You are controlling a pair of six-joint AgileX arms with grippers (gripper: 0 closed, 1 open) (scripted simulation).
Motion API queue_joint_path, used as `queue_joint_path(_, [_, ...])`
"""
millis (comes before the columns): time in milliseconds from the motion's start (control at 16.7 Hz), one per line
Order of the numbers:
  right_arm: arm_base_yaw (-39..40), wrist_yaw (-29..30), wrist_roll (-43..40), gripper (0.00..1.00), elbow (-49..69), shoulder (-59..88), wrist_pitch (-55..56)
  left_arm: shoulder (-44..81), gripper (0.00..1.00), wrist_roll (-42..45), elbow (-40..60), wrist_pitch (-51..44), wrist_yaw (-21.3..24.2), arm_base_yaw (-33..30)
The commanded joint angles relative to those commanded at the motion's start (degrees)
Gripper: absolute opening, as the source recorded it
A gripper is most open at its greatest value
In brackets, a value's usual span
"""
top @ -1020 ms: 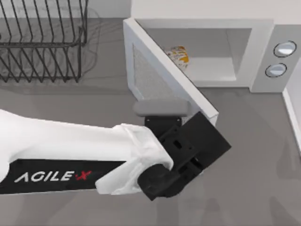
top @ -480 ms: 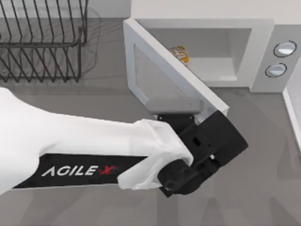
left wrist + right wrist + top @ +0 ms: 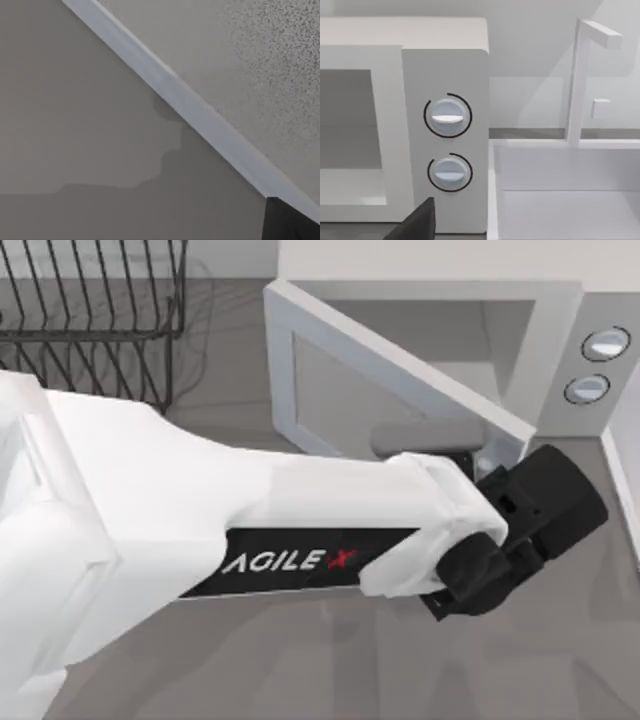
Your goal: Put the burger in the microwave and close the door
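Note:
The white microwave (image 3: 560,302) stands at the back right, with two round dials (image 3: 447,116) on its grey side panel. Its door (image 3: 400,368) is swung partway across the cavity, hinged at the left. The door's free edge is near the cavity's lower right corner. My left arm's pale wrist camera (image 3: 425,435) shows in front of the door's outer face. My left gripper (image 3: 505,485) presses against that outer face by the free edge, under its black wrist. In the left wrist view the door's speckled window (image 3: 280,65) and white frame (image 3: 200,115) are very close. The burger is hidden behind the door.
A black wire dish rack (image 3: 90,330) stands at the back left. A white basin (image 3: 570,200) with an upright faucet (image 3: 577,80) sits right of the microwave. My left arm's white body (image 3: 200,530) spans the table's left and middle.
My left arm has swept right and toward the microwave, swinging the door further shut. The burger, seen in the cavity before, is now behind the door.

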Motion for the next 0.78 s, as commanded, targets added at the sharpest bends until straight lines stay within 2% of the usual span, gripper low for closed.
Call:
queue_joint_path(240, [0.0, 0.0, 0.0, 1.00, 0.0, 0.0, 0.0, 5.2, 0.00, -2.1, 8.0, -4.2, -0.7, -1.8])
queue_joint_path(480, [0.0, 0.0, 0.0, 1.00, 0.0, 0.0, 0.0, 6.1, 0.00, -2.5, 9.3, -4.9, -0.8, -2.1])
queue_joint_path(540, [0.0, 0.0, 0.0, 1.00, 0.0, 0.0, 0.0, 4.4, 0.00, -3.1, 7.4, -4.8, -2.1, 3.7])
queue_joint_path(780, [0.0, 0.0, 0.0, 1.00, 0.0, 0.0, 0.0, 7.1, 0.00, -0.5, 11.3, -4.0, -1.0, 5.8])
